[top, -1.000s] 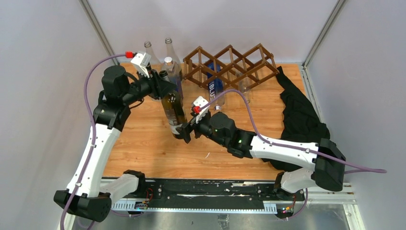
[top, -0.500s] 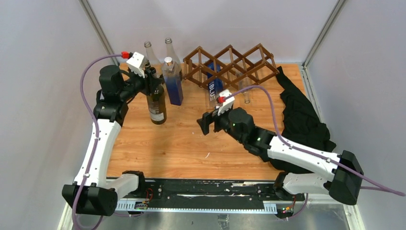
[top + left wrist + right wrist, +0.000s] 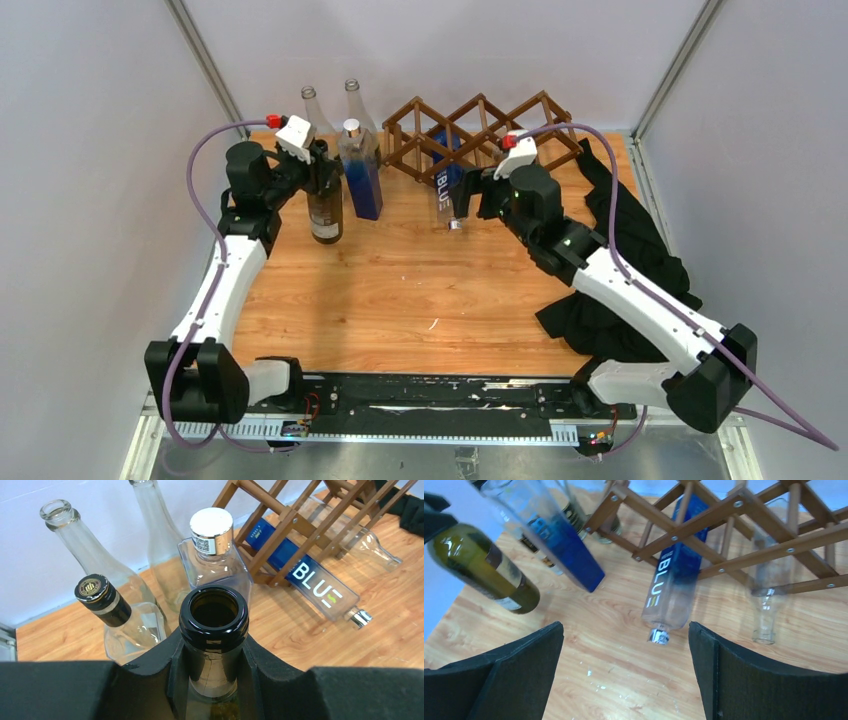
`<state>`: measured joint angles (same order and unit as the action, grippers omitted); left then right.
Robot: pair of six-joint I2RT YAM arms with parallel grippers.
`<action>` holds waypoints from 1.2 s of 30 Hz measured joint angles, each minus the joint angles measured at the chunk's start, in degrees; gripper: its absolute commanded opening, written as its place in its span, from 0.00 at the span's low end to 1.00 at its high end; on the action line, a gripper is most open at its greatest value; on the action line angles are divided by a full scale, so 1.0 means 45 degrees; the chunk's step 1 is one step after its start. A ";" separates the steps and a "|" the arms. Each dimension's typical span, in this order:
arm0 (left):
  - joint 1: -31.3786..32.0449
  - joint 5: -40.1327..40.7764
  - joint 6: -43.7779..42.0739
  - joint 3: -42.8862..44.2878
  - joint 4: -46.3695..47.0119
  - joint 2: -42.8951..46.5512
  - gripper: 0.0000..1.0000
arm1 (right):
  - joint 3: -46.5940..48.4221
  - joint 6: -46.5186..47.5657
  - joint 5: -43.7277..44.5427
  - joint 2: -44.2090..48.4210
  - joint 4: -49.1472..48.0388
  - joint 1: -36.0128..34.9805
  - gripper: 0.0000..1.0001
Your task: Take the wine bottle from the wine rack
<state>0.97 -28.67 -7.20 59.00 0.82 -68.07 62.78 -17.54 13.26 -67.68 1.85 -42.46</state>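
Observation:
The brown wooden wine rack point(image 3: 480, 135) stands at the back of the table. A blue "BLU" bottle point(image 3: 447, 180) lies in one of its cells, neck toward me. It also shows in the right wrist view point(image 3: 674, 580), with a clear bottle point(image 3: 769, 595) in the cell to its right. My left gripper point(image 3: 318, 165) is shut on the neck of a dark olive wine bottle point(image 3: 325, 205), which stands upright on the table left of the rack. The left wrist view shows its open mouth point(image 3: 214, 612) between my fingers. My right gripper point(image 3: 462, 195) is open and empty in front of the BLU bottle's cap.
A square blue bottle with a silver cap point(image 3: 362, 175) stands just right of the dark bottle. Two clear bottles point(image 3: 312, 105) stand behind. A small black-capped bottle point(image 3: 107, 605) is close on the left. A black cloth point(image 3: 630, 250) lies along the table's right side.
My left gripper carried the dark bottle back and left and it now stands upright. My right gripper left the bottle's base and moved back right to the rack, open.

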 measured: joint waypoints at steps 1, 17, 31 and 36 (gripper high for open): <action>-0.0024 -0.0005 -0.0019 -0.0078 0.0291 -0.0160 0.00 | 0.0219 -0.0029 -0.0034 -0.0170 0.0160 0.0253 0.98; -0.1511 -0.0607 0.1151 -0.1642 0.4449 -0.1729 0.00 | 0.4192 -0.0277 -0.0850 -0.3963 0.1263 0.3128 0.98; -0.1501 -0.0923 0.1467 -0.2448 0.6067 -0.2254 0.78 | 0.7266 -0.0306 -0.1855 -0.6926 0.2302 0.4342 0.83; -0.1511 -0.0947 0.1195 -0.2453 0.6484 -0.2025 0.96 | 0.8680 -0.0253 -0.1996 -0.7708 0.2817 0.4813 0.76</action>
<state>-5.82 -32.93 -1.83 47.97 30.00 -77.19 101.84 -18.68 4.27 -102.37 14.52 -20.80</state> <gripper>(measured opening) 0.900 0.807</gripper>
